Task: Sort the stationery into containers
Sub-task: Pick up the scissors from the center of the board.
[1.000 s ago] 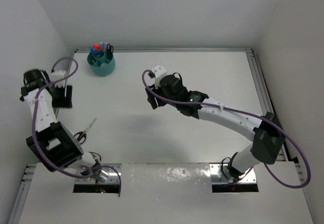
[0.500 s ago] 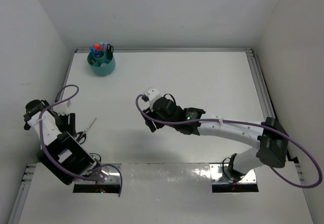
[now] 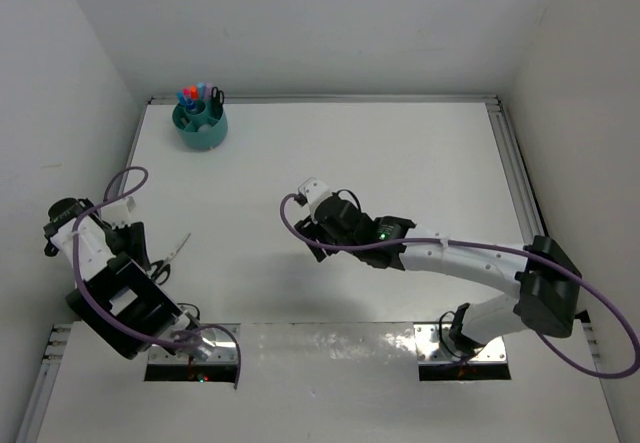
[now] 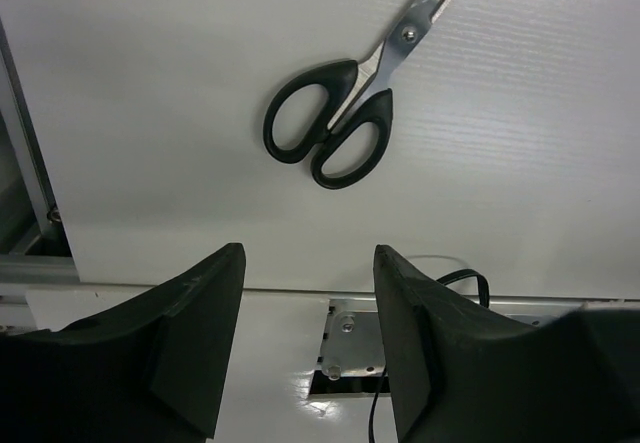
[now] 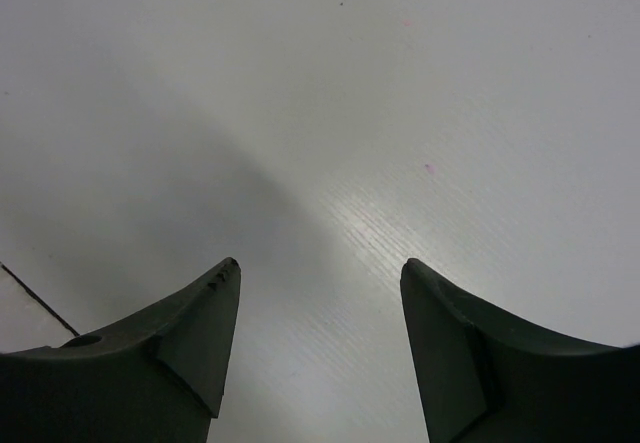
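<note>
Left tool [image 4: 308,298] hangs released over the near left part of the table [image 3: 400,153], its two dark fingers [image 4: 190,323] spread with nothing between them. Just ahead of it, in the wrist view, lie the black-handled scissors [image 4: 400,38], flat on the white surface, closed, handles toward the tool and blades pointing away and to the right. From above, the scissors [image 3: 170,256] sit just beside the tool [image 3: 135,241], not touched by it, close to the table's left rail.

Right tool [image 5: 320,298] is likewise released, fingers wide and empty, tilted down over bare table near the middle [image 3: 316,243]; its wrist view shows only the white surface and its own shadow.

Well apart from both, at the far left corner, stands the teal cup [image 3: 203,138], upright. Several markers [image 3: 190,94] stick out of it, reddish and light-blue tips among them, plus something dark that may be another handle; from this height I cannot tell which compartment each one occupies.
</note>
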Action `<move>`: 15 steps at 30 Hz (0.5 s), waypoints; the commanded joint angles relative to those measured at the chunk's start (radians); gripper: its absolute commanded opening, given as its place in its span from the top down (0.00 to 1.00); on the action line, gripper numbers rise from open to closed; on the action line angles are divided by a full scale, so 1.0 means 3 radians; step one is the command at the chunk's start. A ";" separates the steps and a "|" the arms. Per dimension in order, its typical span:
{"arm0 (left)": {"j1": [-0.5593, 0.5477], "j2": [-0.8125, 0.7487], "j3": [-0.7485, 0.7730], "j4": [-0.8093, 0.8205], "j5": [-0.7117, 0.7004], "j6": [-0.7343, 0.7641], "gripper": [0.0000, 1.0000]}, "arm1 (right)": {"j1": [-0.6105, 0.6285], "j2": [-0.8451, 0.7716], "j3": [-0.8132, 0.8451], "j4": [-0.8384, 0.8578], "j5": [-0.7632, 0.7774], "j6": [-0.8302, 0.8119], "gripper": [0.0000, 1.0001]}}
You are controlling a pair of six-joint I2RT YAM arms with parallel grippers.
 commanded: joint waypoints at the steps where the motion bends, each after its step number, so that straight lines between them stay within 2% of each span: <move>1: 0.0036 -0.0077 -0.0028 0.0086 -0.0108 -0.0188 0.49 | -0.0122 0.0061 0.0084 0.0157 -0.0257 -0.0237 0.36; 7: 0.0046 -0.0245 -0.0375 0.0469 -0.0461 -0.0270 0.54 | -0.0173 0.0133 0.0166 0.0101 -0.0504 -0.0206 0.38; 10: 0.0046 -0.0174 -0.0397 0.0648 -0.0319 -0.0311 0.55 | -0.0173 0.0169 0.0263 -0.0026 -0.0529 -0.0119 0.40; 15: 0.0056 -0.0056 -0.0438 0.0899 -0.0283 -0.0429 0.62 | -0.0168 0.0113 0.0105 0.0111 -0.0601 -0.0038 0.41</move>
